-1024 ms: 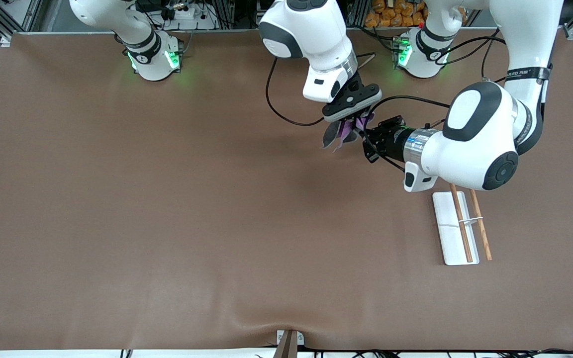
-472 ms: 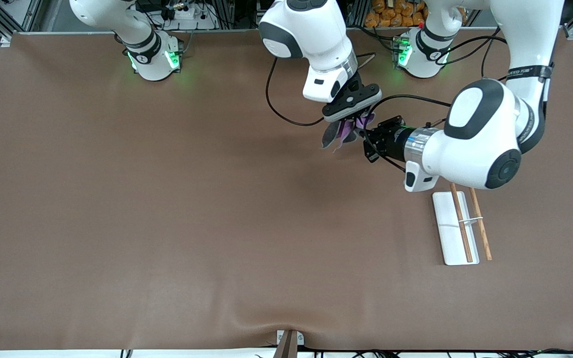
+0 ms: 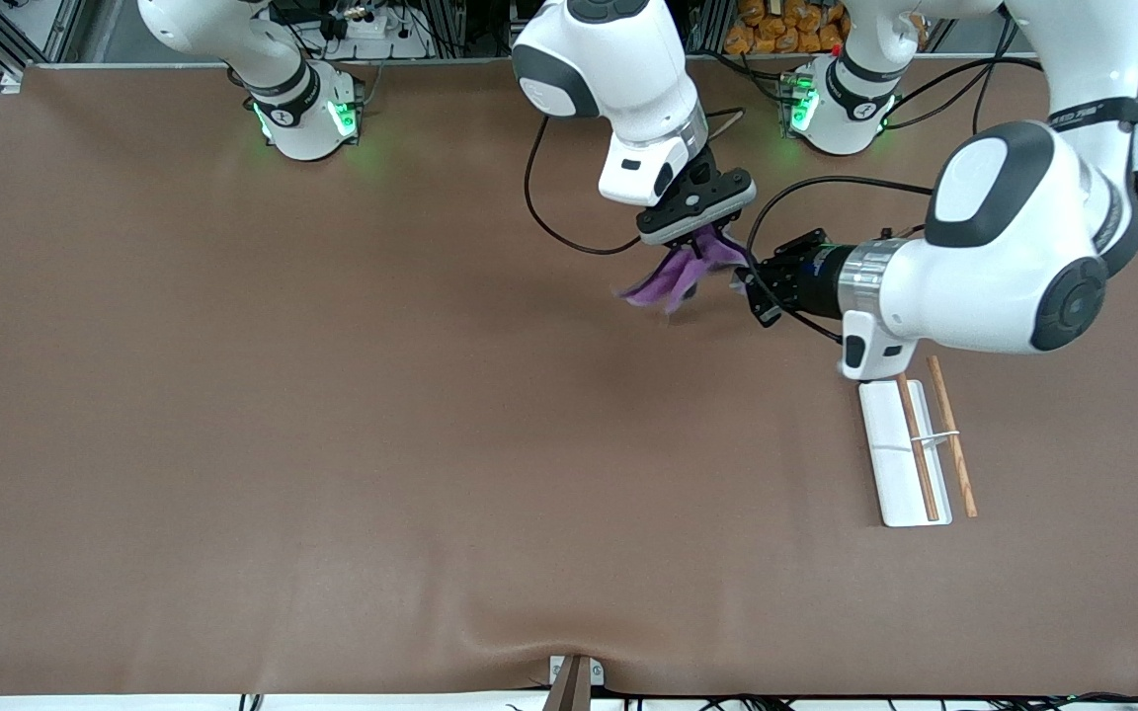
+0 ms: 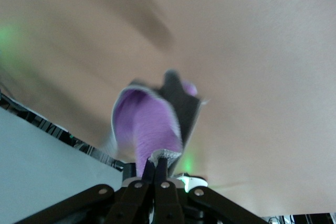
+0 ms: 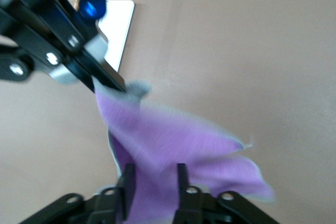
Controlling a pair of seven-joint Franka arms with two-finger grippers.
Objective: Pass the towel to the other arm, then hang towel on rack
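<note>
The limp, light towel hung pinched at one corner by the closed left gripper, away from the rack, while the right gripper stood part-open around it.

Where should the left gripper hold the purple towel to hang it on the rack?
At one corner, coming in slanted downward from the left arm's end of the table. The small purple-and-grey cloth towel trails loose from there, free to drape. The left gripper is shut on that corner; the right gripper, jaws apart, straddles the cloth.
</note>
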